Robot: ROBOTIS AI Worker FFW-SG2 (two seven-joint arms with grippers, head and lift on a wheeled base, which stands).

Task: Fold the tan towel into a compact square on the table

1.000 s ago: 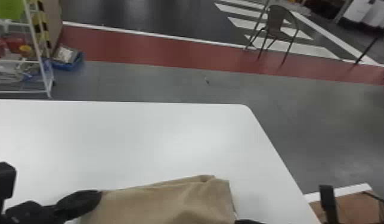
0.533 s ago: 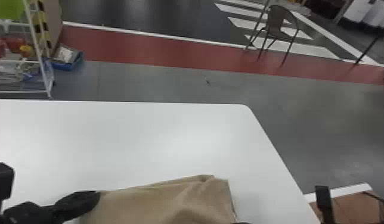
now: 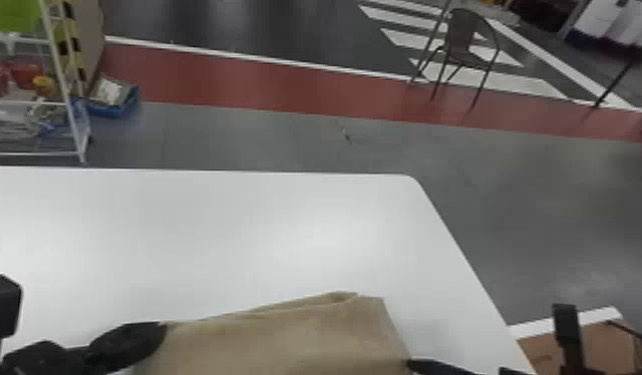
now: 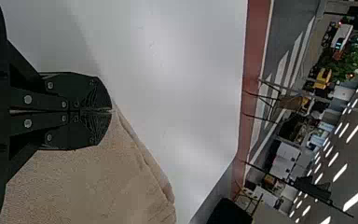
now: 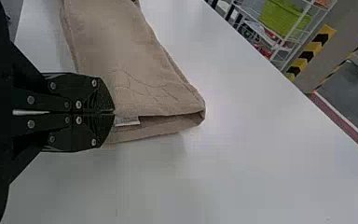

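The tan towel (image 3: 295, 339), folded in layers, lies at the near side of the white table (image 3: 210, 239). At its left corner is my left gripper (image 3: 158, 331); in the left wrist view that gripper (image 4: 112, 110) is shut on the corner of the towel (image 4: 88, 182). My right gripper (image 3: 412, 364) is at the towel's right edge. The right wrist view has this gripper (image 5: 113, 112) shut on the edge of the towel (image 5: 121, 60), beside a small white label (image 5: 127, 122). Open fold layers show at that end.
The table's rounded far right corner (image 3: 409, 178) lies beyond the towel. Off the table stand a white shelf rack (image 3: 61, 75) at the far left and a chair (image 3: 462, 40) at the back right.
My right gripper has come slightly forward and to the right, and the towel's lower right edge has shifted outward with it. The left gripper has hardly moved.
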